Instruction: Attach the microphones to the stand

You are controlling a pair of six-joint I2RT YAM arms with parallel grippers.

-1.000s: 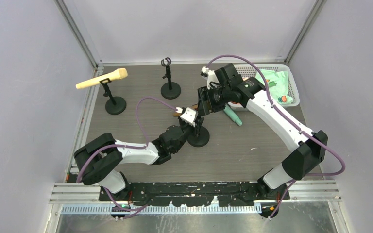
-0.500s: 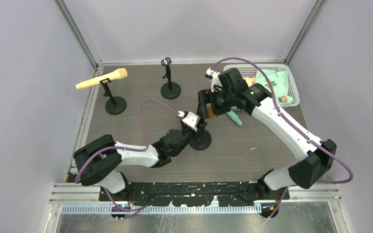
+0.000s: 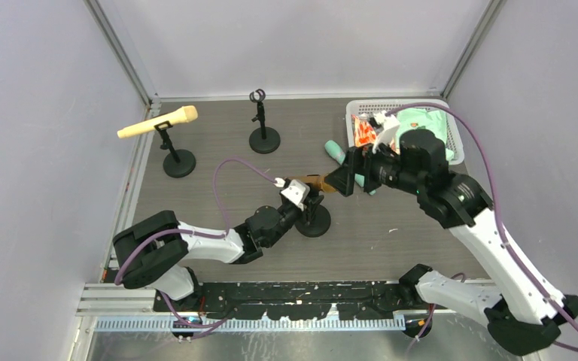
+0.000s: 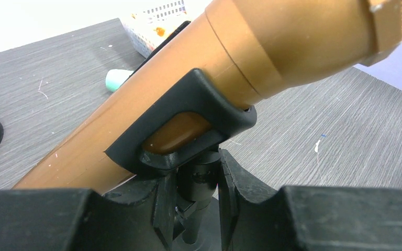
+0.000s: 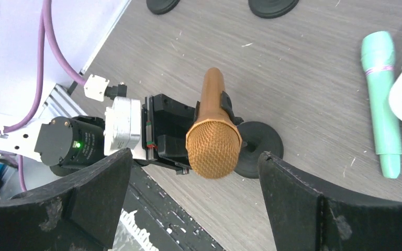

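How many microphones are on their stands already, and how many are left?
Done: the cream-yellow microphone sits in the left stand. In hand: the golden-brown microphone rests in the clip of the middle stand, gripped by the left end effector; right end effector open. Left: the mint-green microphone lies on the table; the back stand is empty.

Golden-brown microphone (image 4: 272, 47): smooth satin plastic, mesh grille. Stand clip (image 4: 214, 102): matt black plastic. Table (image 4: 345, 130): grey wood-grain.
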